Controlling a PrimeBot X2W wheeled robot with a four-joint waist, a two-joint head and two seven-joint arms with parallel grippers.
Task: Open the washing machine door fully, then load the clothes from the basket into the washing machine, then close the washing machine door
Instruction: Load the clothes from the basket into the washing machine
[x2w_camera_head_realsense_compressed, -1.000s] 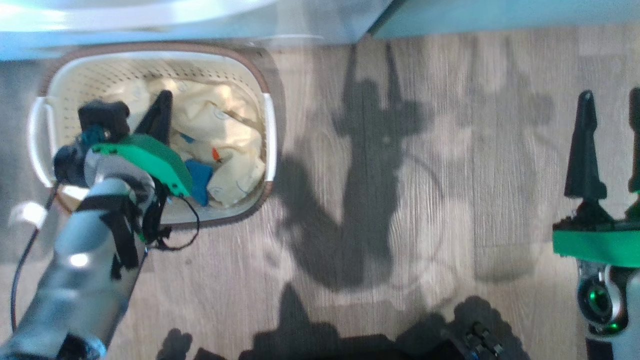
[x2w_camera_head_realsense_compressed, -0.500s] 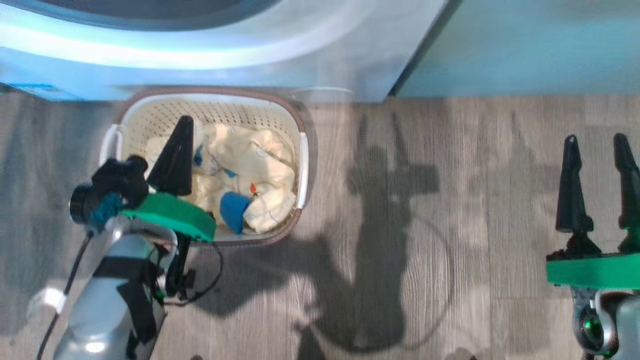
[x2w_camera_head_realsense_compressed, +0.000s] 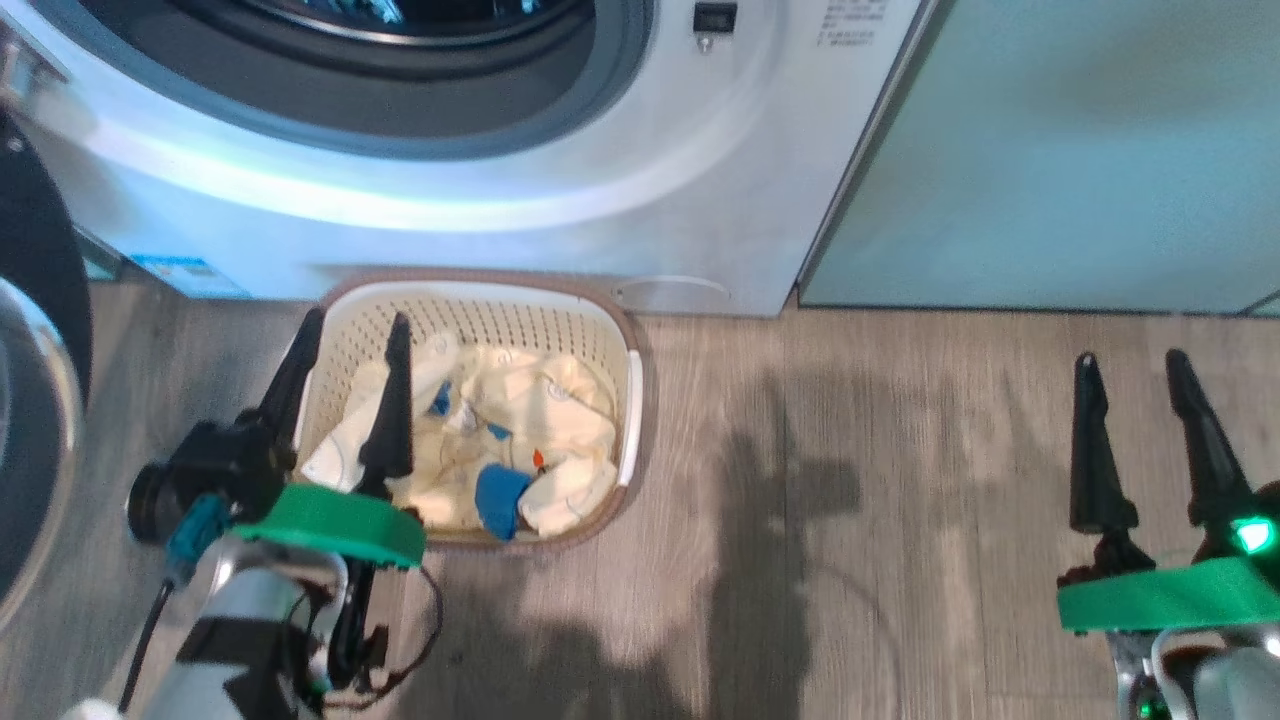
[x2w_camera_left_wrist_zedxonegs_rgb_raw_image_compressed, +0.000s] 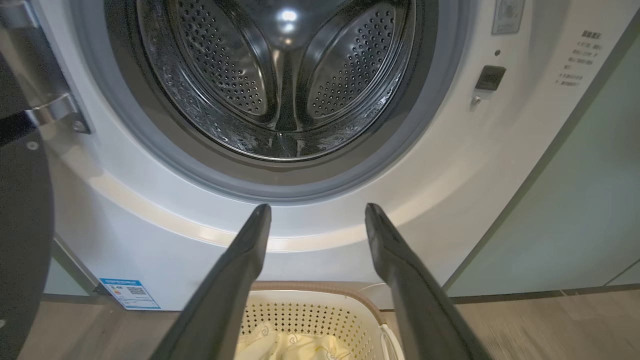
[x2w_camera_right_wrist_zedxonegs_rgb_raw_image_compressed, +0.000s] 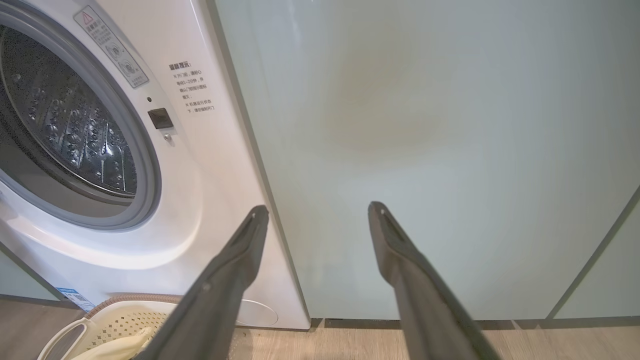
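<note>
Clothes (x2w_camera_head_realsense_compressed: 545, 420), judged soft, light and prone to trailing, lie heaped in the basket (x2w_camera_head_realsense_compressed: 500, 278) near the washing machine (x2w_camera_head_realsense_compressed: 700, 180); left claw (x2w_camera_head_realsense_compressed: 357, 322) hangs wide open, empty, above them; recommend pinching a raised fold mid-heap.

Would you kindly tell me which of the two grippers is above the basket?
The left gripper, open and empty, is above the left side of the basket and the clothes; the right gripper, also open, is above the wooden floor.
</note>
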